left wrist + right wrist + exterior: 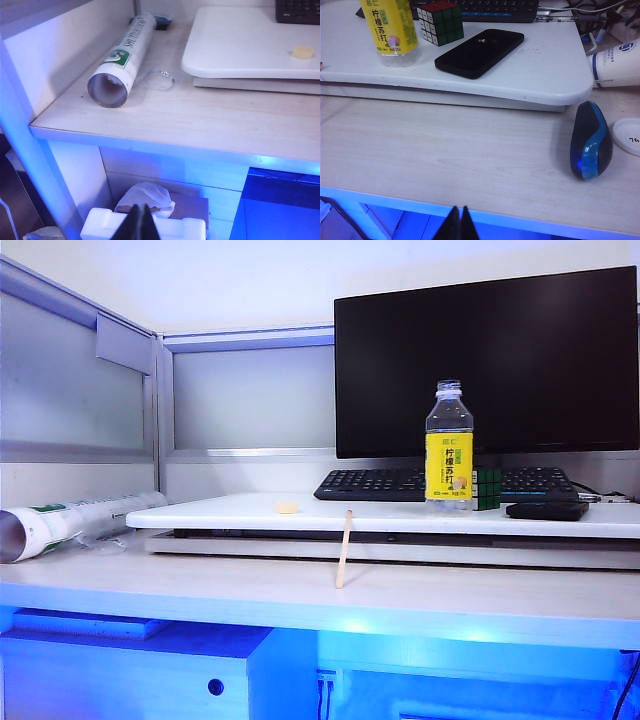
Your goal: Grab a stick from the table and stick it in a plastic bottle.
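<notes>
- Left gripper: only the dark fingertips show in the left wrist view, pressed together to a point, nothing between them. Sits off the near edge of the table, over the floor clutter below.
- Right gripper: same story in the right wrist view, tips closed tight, empty, at the near edge of the table.
- Neither gripper shows in the exterior view.
- Near left gripper: white rolled tube lying on its side at the table's far left, open end toward the camera. Green logo plus vertical print, looks like "SHUTTLECOCK", partly unreadable.
- Raised board: white, sits across the middle of the table.
- Stick: leans tilted, top end against the board's near edge, bottom end on the table in front. Left of the bottle, well apart from both grippers.
- Plastic bottle: upright on the board, no cap, yellow label with Chinese characters; small print too small to read.
- Small pale round piece on the board, left of the stick.
- Rubik's cube just right of the bottle; black phone flat beside it.
- Blue-black mouse on the table at right; white lid beside it reads "76".
- Keyboard and dark monitor at the far side.
</notes>
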Controlling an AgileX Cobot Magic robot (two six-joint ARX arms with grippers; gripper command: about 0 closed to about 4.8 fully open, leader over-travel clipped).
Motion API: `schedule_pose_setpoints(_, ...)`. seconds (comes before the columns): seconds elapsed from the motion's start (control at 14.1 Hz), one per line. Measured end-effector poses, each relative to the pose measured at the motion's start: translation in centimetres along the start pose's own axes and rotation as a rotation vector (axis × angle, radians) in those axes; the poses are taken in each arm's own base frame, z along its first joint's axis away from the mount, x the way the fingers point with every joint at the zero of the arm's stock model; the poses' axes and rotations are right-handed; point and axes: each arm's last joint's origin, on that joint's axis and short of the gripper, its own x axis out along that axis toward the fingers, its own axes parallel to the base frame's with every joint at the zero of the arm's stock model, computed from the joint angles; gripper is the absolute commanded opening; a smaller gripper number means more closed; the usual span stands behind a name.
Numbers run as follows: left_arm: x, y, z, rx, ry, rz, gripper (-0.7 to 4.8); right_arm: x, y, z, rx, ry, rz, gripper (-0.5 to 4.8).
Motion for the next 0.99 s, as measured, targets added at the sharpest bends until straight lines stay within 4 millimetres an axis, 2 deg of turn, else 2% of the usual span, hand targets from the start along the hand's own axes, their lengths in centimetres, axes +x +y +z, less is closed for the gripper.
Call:
schedule_pose_setpoints(0.5,0.00,-0.01,0.00,0.000,0.000,-0.004,-0.05,0.00,0.00,0.00,0.000,0.000,0.000,-0.09)
schedule_pose_setpoints(0.99,-0.14,-0.88,0.22,0.004,-0.028,-0.310,-0.05,0.00,0.01,0.00,0.000,0.000,0.004,-0.09)
